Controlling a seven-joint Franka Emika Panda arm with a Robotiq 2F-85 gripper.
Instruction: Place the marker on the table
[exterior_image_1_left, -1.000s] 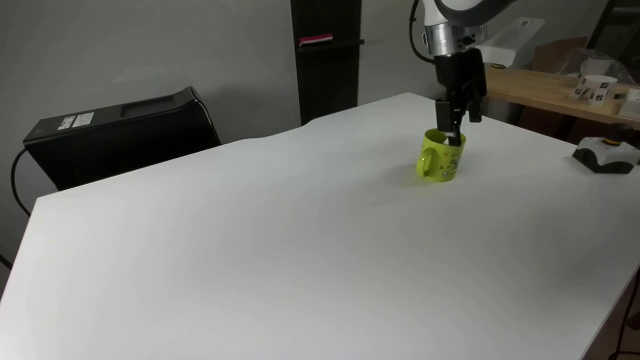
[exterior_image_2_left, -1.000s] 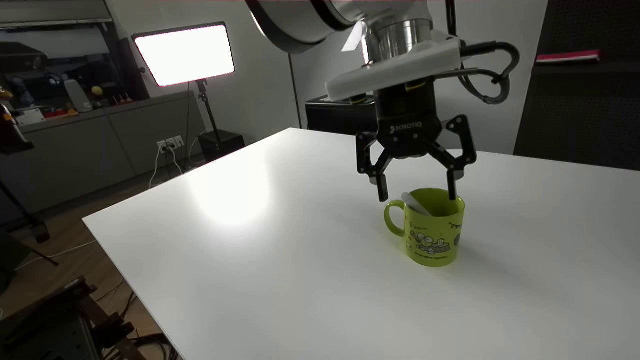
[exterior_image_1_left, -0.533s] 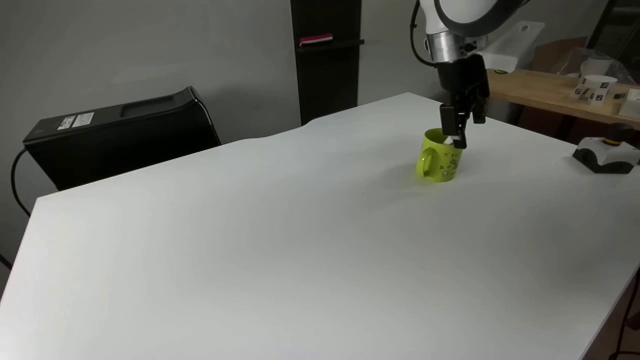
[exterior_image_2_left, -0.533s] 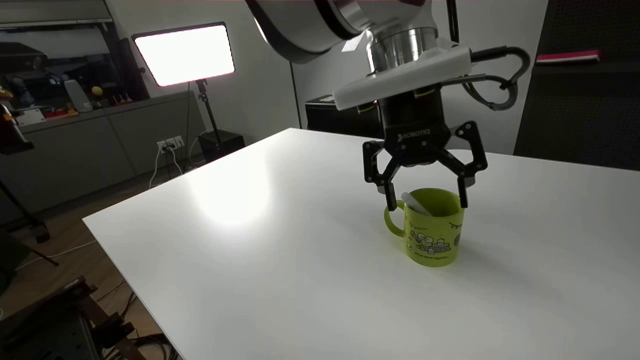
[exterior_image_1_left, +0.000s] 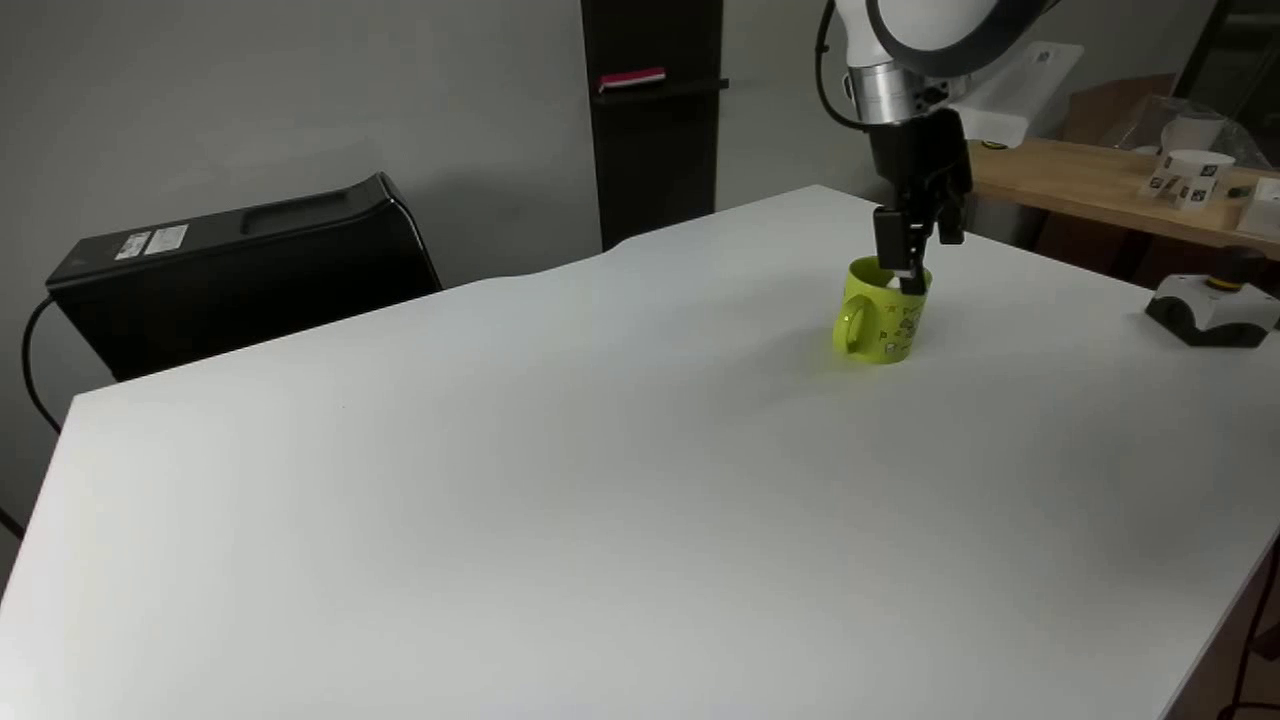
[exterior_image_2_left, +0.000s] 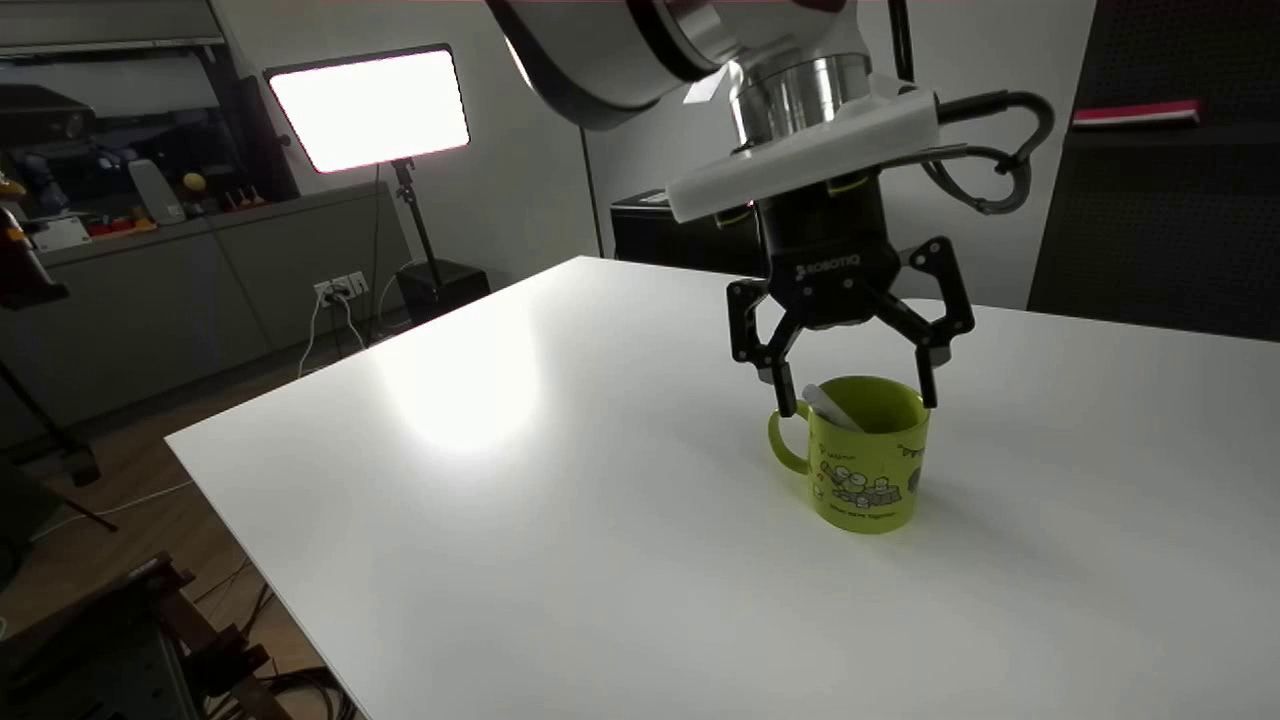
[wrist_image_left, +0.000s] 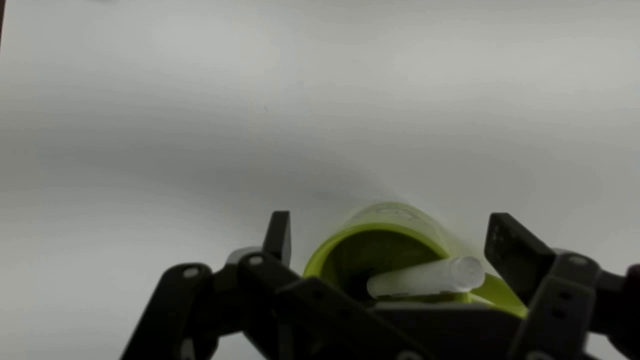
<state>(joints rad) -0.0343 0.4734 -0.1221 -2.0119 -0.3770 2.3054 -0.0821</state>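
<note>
The marker (exterior_image_2_left: 832, 408) is a white stick leaning inside the lime-green mug (exterior_image_2_left: 866, 485), its white end sticking out over the rim on the handle side. In the wrist view the marker (wrist_image_left: 425, 277) lies slanted across the mug opening (wrist_image_left: 385, 228); its lower end is hidden in the dark inside. The mug stands upright on the white table (exterior_image_2_left: 560, 540), also in an exterior view (exterior_image_1_left: 875, 325). My gripper (exterior_image_2_left: 858, 408) is open and empty just above the mug. In the wrist view its fingers (wrist_image_left: 391, 227) stand wide on both sides of the rim and the marker.
A black-and-white device with a dark knob (exterior_image_1_left: 1213, 305) stands on the table's edge. A light wooden table (exterior_image_1_left: 1060, 185) with white cups is behind it. A black box-like unit (exterior_image_1_left: 245, 265) stands beyond the table's far edge. A bright light panel (exterior_image_2_left: 370, 108) stands behind.
My gripper has come down towards the mug and shifted slightly sideways, then moved only a little in the last half second. It stays open. The mug and marker have not moved.
</note>
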